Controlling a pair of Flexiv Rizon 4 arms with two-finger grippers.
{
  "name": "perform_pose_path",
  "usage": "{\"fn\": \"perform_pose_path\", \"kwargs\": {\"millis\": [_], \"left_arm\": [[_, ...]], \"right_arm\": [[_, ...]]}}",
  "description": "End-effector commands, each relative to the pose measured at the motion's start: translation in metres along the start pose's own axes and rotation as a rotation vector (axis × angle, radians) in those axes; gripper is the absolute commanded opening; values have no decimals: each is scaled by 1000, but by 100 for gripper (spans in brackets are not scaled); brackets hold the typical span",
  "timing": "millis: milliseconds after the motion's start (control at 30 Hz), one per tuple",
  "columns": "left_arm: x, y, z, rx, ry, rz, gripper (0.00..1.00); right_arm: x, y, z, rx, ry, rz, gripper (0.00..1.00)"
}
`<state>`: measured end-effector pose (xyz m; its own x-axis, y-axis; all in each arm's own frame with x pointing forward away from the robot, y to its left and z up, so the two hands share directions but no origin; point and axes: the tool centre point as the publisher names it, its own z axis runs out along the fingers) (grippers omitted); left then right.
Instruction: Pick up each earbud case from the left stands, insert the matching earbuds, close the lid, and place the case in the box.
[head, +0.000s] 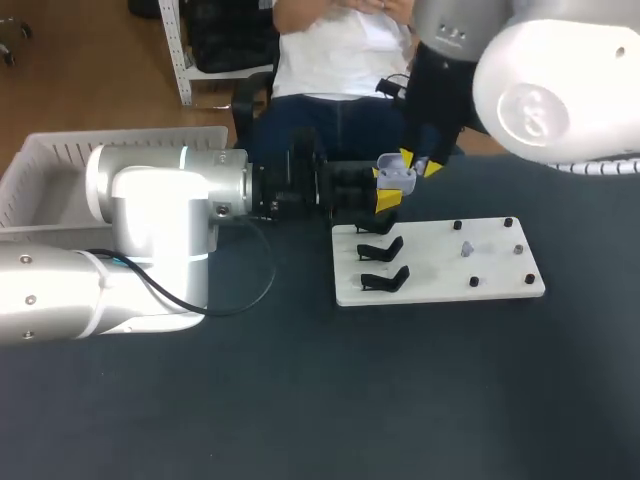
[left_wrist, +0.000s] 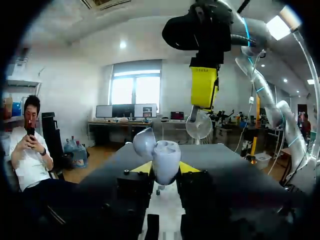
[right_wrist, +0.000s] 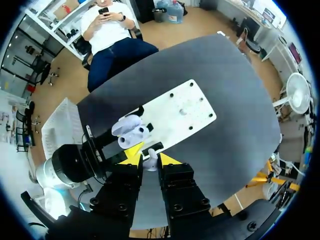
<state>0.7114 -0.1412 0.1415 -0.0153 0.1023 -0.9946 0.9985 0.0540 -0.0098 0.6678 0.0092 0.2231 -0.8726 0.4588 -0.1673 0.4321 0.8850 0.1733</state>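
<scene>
1. The dark table (head: 350, 400) carries everything. Clock directions below are read from the head view, with twelve o'clock pointing away from the robot.
2. The white box (head: 45, 160) stands at the table's ten o'clock corner, largely hidden behind my left arm. I cannot tell whether anything finished lies in it.
3. The white board (head: 430, 270) lies at about two o'clock from the table's middle. Its three black stands (head: 382, 248) along the nine o'clock edge look empty, so nothing appears to be waiting there, though the farthest stand is partly covered.
4. The left gripper (left_wrist: 166, 169) hangs over the board's eleven o'clock corner, its fingers pressed on the case (head: 397, 176) from two sides.
5. The right gripper (right_wrist: 150, 159) hangs just above it, pinching an earbud (right_wrist: 150, 163) between its tips.
6. The case is off its stand and held in the air with the lid swung open, so the pick-up is done.
7. The pinched earbud sits just beside the open case, apart from it. By my reading, insertion is under way but not finished.
8. A second earbud (head: 467, 248), pale, lies on the board among the black pegs (head: 518, 250), at three o'clock from the stands. It looks as if it also needs fetching and seating. After that come closing the lid and carrying the case to the box, off toward nine o'clock.
</scene>
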Motion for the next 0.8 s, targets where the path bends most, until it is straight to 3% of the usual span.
{"fn": "perform_pose_path", "kwargs": {"millis": [33, 800], "left_arm": [[1, -1, 0, -4, -4, 2, 0], [1, -1, 0, -4, -4, 2, 0]], "right_arm": [[-3, 14, 5, 51, 14, -24, 0], [-16, 17, 27, 119, 15, -57, 0]]}}
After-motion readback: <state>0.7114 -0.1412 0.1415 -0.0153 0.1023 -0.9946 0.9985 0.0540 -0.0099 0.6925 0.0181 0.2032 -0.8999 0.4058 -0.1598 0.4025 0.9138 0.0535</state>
